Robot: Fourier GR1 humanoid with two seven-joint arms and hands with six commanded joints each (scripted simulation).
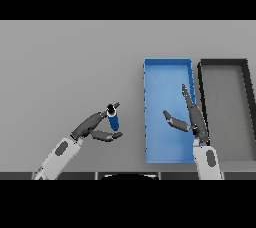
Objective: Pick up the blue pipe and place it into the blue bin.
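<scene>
Left hand (98, 128) is open around blue pipe (113, 120) upright beside blue bin (148, 122).

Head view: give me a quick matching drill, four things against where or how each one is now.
Things:
1. pipe
2. blue bin
3. black bin
4. right hand

States:
A. farthest right on the table
B. open, over the blue bin
C. between the left hand's fingers and thumb
D. between the pipe and the black bin

Pairs: 1-C, 2-D, 3-A, 4-B
</scene>
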